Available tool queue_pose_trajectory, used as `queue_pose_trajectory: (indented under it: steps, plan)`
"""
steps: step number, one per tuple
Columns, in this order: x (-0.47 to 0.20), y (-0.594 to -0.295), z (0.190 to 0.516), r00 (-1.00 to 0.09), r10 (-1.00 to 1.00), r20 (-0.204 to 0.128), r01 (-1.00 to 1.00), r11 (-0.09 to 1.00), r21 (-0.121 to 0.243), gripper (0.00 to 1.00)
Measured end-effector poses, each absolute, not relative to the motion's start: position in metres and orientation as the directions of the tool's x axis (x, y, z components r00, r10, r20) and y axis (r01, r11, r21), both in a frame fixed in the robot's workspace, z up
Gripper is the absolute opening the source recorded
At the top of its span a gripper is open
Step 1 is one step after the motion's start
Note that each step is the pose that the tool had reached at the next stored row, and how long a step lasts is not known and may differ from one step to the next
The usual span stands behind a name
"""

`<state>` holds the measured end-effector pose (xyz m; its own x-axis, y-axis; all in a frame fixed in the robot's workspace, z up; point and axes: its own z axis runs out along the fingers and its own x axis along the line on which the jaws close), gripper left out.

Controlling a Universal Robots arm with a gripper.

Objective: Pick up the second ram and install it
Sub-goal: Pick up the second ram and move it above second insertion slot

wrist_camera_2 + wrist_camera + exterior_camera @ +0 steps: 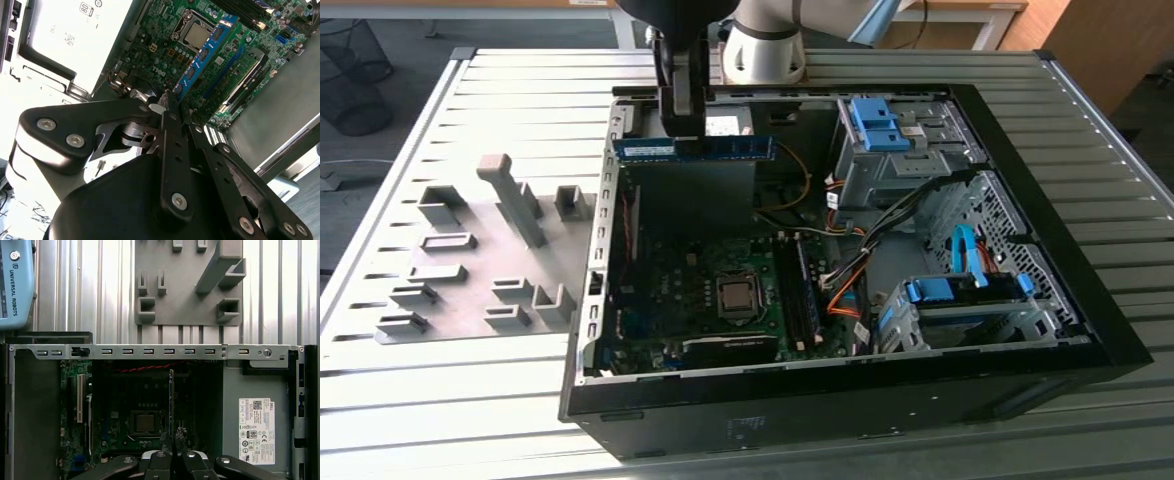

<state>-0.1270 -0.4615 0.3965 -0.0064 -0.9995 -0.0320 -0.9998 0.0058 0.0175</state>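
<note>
The second ram (734, 149) hung level just below the gripper (683, 135), whose fingers were clamped on its upper edge, holding it above the motherboard (667, 285) inside the open computer case (854, 400).

A: arm (767, 50) look?
B: Silver-grey tube, light blue joint cap (15, 285) with print.
A: gripper (167, 100)?
B: Matte black link bars (220, 165), silver screw heads (179, 201) along them, bare-metal bracket (125, 135) behind the jaws.

Cameras: one exterior, two wrist.
Exterior: high, oblique, over the open case (854, 405). Both wrist views: close, past claw (172, 442) (167, 100), share motherboard (115, 415) (165, 40).
</note>
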Motion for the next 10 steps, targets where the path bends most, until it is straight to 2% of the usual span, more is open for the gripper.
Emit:
queue_pose_trajectory:
  steps: [10]
  plan:
    - [-0.105, -0.462, 0.396, -0.006, -0.999, -0.032, -1.000, 0.006, 0.017, 0.14]
